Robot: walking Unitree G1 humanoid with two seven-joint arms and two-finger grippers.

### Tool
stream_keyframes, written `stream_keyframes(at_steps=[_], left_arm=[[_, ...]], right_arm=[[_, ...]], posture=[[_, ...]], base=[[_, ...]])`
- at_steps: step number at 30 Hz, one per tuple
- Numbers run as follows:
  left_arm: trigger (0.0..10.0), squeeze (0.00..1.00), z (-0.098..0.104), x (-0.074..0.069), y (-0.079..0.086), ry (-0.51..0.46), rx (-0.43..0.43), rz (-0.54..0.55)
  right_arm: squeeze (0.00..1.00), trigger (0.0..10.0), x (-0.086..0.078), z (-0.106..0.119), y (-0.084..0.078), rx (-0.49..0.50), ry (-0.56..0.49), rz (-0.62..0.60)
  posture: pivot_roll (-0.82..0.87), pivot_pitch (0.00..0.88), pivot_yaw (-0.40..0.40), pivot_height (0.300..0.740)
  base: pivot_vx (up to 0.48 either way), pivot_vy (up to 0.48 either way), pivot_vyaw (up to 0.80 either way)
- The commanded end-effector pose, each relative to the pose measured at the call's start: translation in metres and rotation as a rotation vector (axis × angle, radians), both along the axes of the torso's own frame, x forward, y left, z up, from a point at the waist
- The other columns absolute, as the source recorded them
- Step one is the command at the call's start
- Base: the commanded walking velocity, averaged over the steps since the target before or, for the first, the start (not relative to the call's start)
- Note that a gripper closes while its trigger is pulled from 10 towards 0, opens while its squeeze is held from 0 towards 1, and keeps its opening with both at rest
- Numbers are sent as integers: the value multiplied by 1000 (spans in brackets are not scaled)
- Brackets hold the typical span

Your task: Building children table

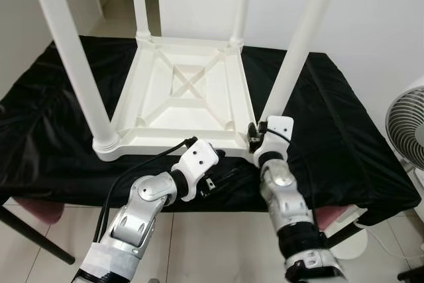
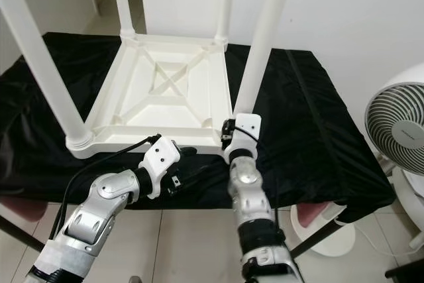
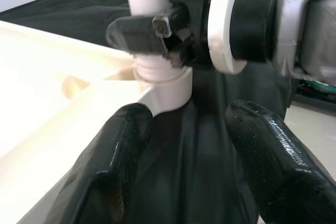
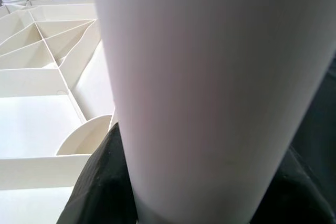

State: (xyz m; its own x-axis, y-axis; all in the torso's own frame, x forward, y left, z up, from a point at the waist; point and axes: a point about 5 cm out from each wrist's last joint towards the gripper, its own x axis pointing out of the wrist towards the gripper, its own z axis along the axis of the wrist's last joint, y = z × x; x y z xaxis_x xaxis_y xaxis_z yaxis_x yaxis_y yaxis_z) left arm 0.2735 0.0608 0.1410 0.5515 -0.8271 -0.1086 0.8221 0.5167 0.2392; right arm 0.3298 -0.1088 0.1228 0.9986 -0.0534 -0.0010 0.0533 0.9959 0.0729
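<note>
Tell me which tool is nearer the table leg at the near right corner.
Right. The right tool is clamped around the base of that leg; the left tool sits open just beside the corner, off the leg.

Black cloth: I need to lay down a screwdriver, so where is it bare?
The black cloth is bare between the upturned white table and the fan, and again along the opposite end. The near edge is crowded: the right gripper clamps the near leg, left gripper beside it.

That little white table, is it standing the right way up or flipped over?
Flipped over. The white table rests top-down on the black cloth, ribbed underside showing, legs pointing upward. The right gripper is closed around the near-right leg.
</note>
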Motion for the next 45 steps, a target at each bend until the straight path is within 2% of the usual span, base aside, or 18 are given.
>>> stream_keyframes(at_steps=[1,3,4,5,6,9,10,19,21,23,26,27,30,32,35,39,42,45], left_arm=[[10000,0,-1,-2,-2,2,-10,23],[10000,0,-1,-3,-2,4,-10,22],[10000,0,-2,-2,-2,3,-9,23],[10000,0,-2,-2,-2,3,-9,23],[10000,0,-1,-2,-2,3,-8,24],[10000,0,-1,-2,-2,2,-8,26],[10000,0,-2,-2,-2,2,-9,27],[10000,0,-1,-1,-2,-2,-7,29],[10000,0,-1,-1,-2,-3,-6,28],[10000,0,-1,0,-1,-4,-3,24],[10000,0,-1,0,-1,-5,-2,23],[10000,0,-1,1,-2,-5,0,17],[10000,0,-1,2,-2,-5,2,13],[10000,0,1,4,-4,-11,4,1],[10000,0,2,4,-4,-13,4,-2],[10000,0,3,6,-4,-15,5,-4],[10000,0,4,6,-2,-17,5,4],[10000,0,4,6,-1,-18,5,9]], right_arm=[[0,0,-7,-20,-1,31,106,-5],[0,0,-7,-19,-5,20,115,-18],[0,3059,-7,-21,-6,14,127,-12],[0,3059,-7,-21,-6,14,127,-12],[0,10000,-7,-21,-7,13,127,-13],[0,10000,-7,-17,-9,-3,101,-14],[1000,10000,-7,-14,-11,7,75,8],[1000,10000,-12,-4,-31,71,3,110],[1000,10000,-13,-4,-38,63,-4,132],[1000,10000,-15,-4,-61,8,-21,167],[1000,10000,-16,-3,-65,-1,-24,169],[0,10000,-15,-2,-75,-61,-29,220],[0,10000,-15,-1,-82,-101,-29,259],[0,10000,-9,4,-93,-189,-35,351],[0,10000,-5,6,-92,-201,-36,407],[0,10000,3,9,-83,-200,-33,513],[0,10000,12,6,-66,-214,-15,598],[0,10000,14,6,-61,-224,-15,618]], posture=[[116,0,-36,740],[116,0,-38,740],[116,0,-39,740],[116,0,-39,740],[116,0,-41,740],[117,0,-42,740],[117,0,-43,740],[115,0,-42,740],[114,0,-41,740],[106,0,-36,740],[106,0,-36,740],[93,0,-28,740],[91,0,-26,740],[84,0,-14,740],[82,0,-11,740],[86,0,-5,740],[99,0,-7,740],[103,0,-8,740]], base=[[0,0,0],[0,0,0],[0,0,0],[0,0,0],[0,0,0],[0,0,0],[0,0,0],[0,0,0],[0,0,0],[0,0,0],[0,0,0],[0,0,0],[0,0,0],[0,0,0],[0,0,0],[0,0,0],[0,0,0],[0,0,0]])
